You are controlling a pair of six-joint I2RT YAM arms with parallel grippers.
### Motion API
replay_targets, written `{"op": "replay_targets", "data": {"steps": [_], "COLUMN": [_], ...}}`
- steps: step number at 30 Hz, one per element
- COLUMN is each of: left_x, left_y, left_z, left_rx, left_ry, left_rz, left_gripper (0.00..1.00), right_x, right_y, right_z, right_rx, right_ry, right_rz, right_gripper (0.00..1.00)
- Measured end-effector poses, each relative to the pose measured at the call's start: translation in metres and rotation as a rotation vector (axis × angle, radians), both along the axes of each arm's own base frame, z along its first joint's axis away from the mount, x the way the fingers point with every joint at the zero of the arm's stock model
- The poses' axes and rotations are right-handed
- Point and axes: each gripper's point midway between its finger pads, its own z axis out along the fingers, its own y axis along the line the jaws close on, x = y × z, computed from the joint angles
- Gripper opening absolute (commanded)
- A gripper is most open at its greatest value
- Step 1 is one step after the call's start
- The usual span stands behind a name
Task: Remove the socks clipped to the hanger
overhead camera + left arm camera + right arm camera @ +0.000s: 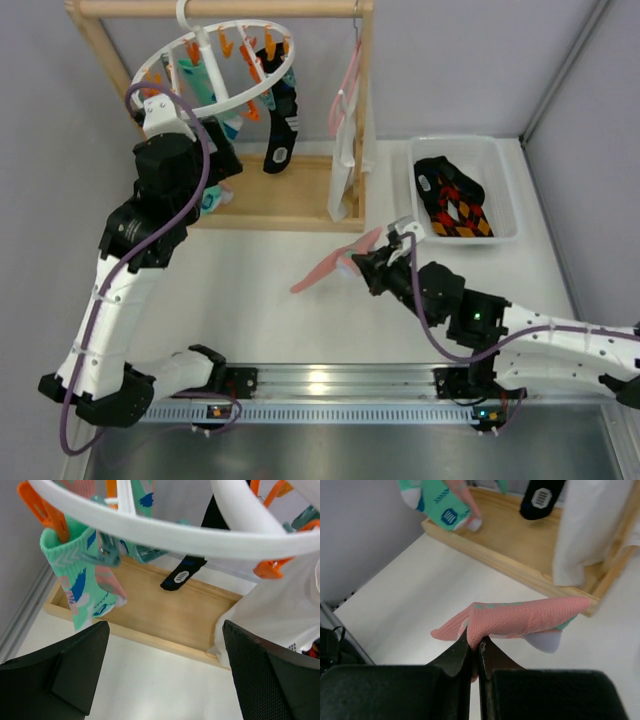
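Our right pincer (474, 647) pinches shut on the soft salmon-pink sock (530, 616), probably to carry it off; our left pincer (164, 630) gapes wide under the far-left white plastic ring hanger (200, 536).

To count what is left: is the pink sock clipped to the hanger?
No, the right gripper pinches the pink sock over the table, apart from the hanger.

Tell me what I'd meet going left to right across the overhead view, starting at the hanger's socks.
mint-teal sock → black sock → white and pink cloth → white tray holding the diamond-patterned sock
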Motion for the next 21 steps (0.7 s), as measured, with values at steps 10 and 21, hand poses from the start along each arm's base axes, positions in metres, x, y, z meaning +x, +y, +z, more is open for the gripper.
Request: {"op": "replay_targets", "data": {"steps": [10, 21], "left_x": [-0.072, -0.107], "left_y": [0.017, 0.028], "left_z": [-0.065, -0.163], "left_rx": [-0.047, -0.043], "left_ry": [0.029, 0.134], "left_rz": [-0.078, -0.084], "left_gripper": [0.98, 0.98], "right_x": [0.055, 0.156], "right_y": [-0.149, -0.265], "right_z": [0.064, 0.050], "right_rx": [-0.046, -0.262], "right_ry": [-0.012, 0.156], "right_rz": [-0.433, -0.834], "right_gripper": [0.00, 0.00]}}
